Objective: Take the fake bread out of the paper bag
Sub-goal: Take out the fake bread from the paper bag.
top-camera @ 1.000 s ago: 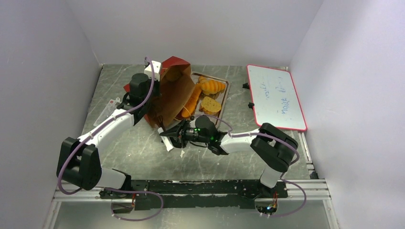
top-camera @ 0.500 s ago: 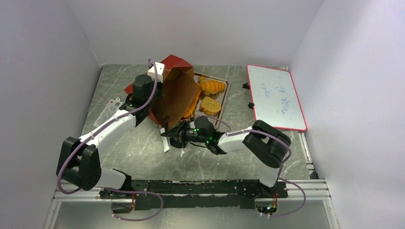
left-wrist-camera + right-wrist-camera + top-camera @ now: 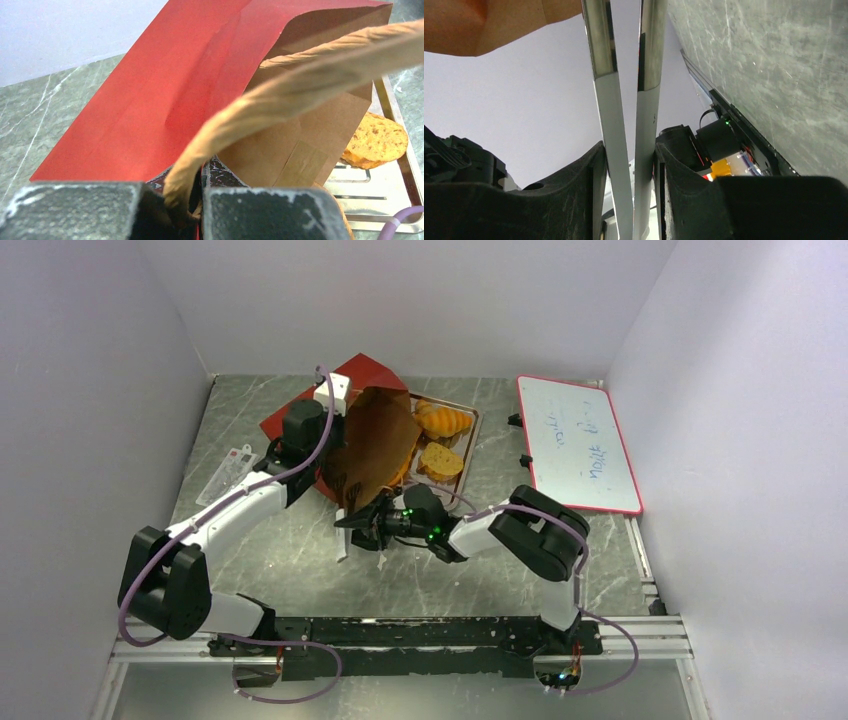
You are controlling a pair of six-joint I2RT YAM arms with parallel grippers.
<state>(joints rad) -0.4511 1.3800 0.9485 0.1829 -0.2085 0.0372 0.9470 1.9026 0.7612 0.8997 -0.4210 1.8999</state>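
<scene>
From above, the paper bag (image 3: 372,440) hangs tilted near the back wall, its brown inside turned upward and its lower edge overlapping the left rim of the tray (image 3: 473,425). Bare table (image 3: 290,560) shows between the bag and the arm bases, and the whiteboard (image 3: 578,443) lies well apart at the right edge. The left gripper (image 3: 338,403) sits at the bag's top left. The right gripper (image 3: 362,525), just below the bag, is clamped on tongs (image 3: 342,540). Against a second ago, the bag has swung further right and hides most of the long loaf (image 3: 403,472), and the right elbow has come left. The bread on the tray is a croissant (image 3: 443,420), a slice (image 3: 441,461) and the long loaf; whether any is inside the bag cannot be told. The left wrist view shows that gripper's fingers (image 3: 75,210) pressed together on the bag's cord handle (image 3: 280,95), with red paper beyond and the slice on the tray at right. The right wrist view shows fingers (image 3: 574,200) squeezing the two tong arms, with the table slanting on the right. An orange surface at top left is too close to identify.
</scene>
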